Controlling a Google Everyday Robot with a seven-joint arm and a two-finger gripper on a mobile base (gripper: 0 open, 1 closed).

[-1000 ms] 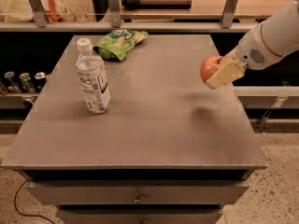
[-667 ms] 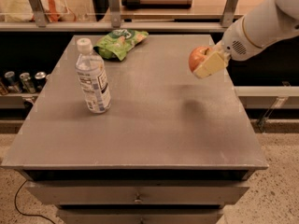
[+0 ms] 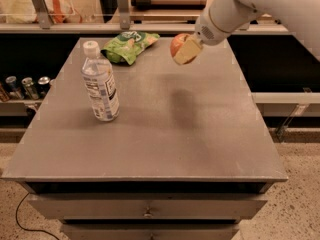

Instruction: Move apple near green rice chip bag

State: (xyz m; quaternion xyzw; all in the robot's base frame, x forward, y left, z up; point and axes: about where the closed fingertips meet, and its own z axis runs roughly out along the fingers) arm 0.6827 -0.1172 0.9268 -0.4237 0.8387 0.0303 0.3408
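The red-orange apple (image 3: 178, 45) is held in my gripper (image 3: 184, 51), whose pale fingers are shut on it. It hangs above the back of the grey table (image 3: 165, 129), a little right of the middle. The green rice chip bag (image 3: 129, 46) lies flat at the table's back edge, left of the apple with a gap between them. My white arm reaches in from the upper right.
A clear water bottle (image 3: 100, 90) with a white cap stands upright on the table's left half, in front of the bag. Several cans (image 3: 22, 86) sit on a low shelf to the left. A rail and counter run behind the table.
My gripper has carried the apple to the left and toward the back, from over the table's right edge to near the green bag. The bottle and bag have not moved.
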